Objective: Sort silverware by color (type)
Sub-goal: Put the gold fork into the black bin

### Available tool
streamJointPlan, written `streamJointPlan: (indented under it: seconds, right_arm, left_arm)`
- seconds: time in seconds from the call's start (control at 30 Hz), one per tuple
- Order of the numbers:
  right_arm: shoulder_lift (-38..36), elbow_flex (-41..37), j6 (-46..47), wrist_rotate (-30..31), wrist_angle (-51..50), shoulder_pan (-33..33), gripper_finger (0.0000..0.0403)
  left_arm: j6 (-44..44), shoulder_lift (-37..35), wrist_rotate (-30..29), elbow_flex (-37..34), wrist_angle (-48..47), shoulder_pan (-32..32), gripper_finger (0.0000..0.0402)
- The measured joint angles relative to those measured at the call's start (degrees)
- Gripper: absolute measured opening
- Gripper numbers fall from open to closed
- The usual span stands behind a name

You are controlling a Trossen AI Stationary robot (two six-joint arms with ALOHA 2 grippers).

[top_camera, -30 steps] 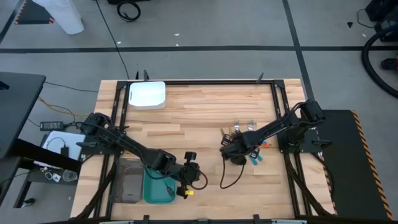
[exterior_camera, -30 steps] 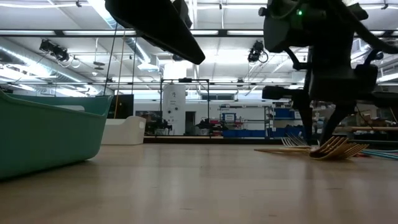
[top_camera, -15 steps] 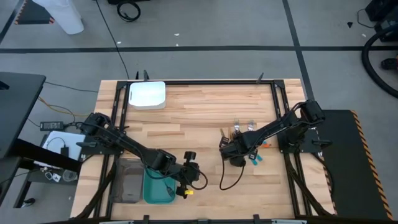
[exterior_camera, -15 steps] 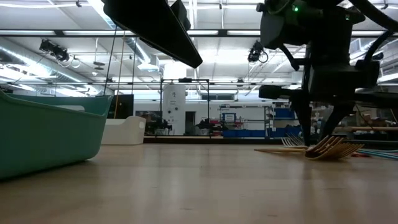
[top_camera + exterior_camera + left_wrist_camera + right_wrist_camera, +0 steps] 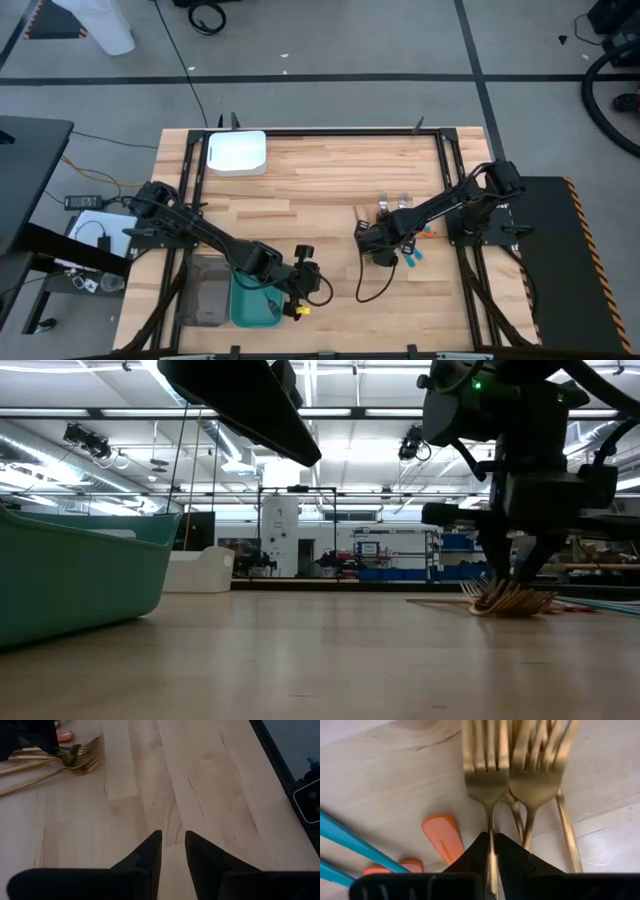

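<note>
The silverware lies in a small heap (image 5: pixel 405 235) right of the table's middle: several gold forks (image 5: pixel 520 765), orange pieces (image 5: pixel 442 837) and teal-blue handles (image 5: pixel 350 840). My right gripper (image 5: pixel 491 842) stands over the heap, pointing down, shut on one gold fork (image 5: pixel 484 765). In the low view it (image 5: pixel 515 580) stands on the fork bundle (image 5: pixel 510 600). My left gripper (image 5: pixel 172 837) hangs above bare wood beside the teal tray (image 5: pixel 252 300), slightly open with nothing between its fingers. My right gripper pinches the gold fork's thin neck (image 5: pixel 491 827), just below the tined head, between its two fingers. The fingers come from above, pointing down. The fork's head lies among the other gold forks on the table.
A grey tray (image 5: pixel 205 300) sits left of the teal tray at the near left, and a white tray (image 5: pixel 236 152) sits at the far left corner. Bare wood lies between the trays and the heap. A black frame (image 5: pixel 445 170) borders the table.
My right gripper has shut on the gold fork's neck. In the low view the gold forks' heads have shifted toward the gripper and now bunch under it.
</note>
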Motion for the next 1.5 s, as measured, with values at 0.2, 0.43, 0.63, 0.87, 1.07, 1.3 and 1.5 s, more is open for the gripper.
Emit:
streamJointPlan:
  seconds: [0.2,0.43,0.63,0.87,1.07,1.3,1.5]
  right_arm:
    - [0.1,0.0,-1.2,0.1,0.2,0.0,0.0033]
    - [0.5,2.3,-0.5,0.0,-1.2,-0.1,0.0032]
    - [0.5,3.8,0.8,0.3,-2.1,1.0,0.0032]
    - [0.3,6.7,3.7,1.2,-5.7,1.0,0.0032]
    - [0.3,9.8,8.5,0.9,-7.4,0.9,0.0032]
    - [0.2,12.7,11.1,-0.1,-7.1,1.1,0.0032]
    - [-0.7,13.0,11.2,-1.0,-2.8,4.5,0.0031]
  left_arm:
    - [0.0,0.0,0.0,0.0,0.0,0.0,0.0094]
    - [0.0,0.0,0.0,0.0,0.0,0.0,0.0094]
    - [-0.7,0.0,0.0,0.0,-0.1,-0.2,0.0094]
    - [-0.6,0.0,0.0,0.0,-0.3,-0.3,0.0094]
    - [-0.9,0.0,-0.1,0.0,-0.3,-0.3,0.0094]
    - [-1.1,0.0,-0.1,0.0,-2.5,-0.2,0.0094]
    - [3.8,0.0,-0.2,0.0,-7.9,-0.7,0.0094]
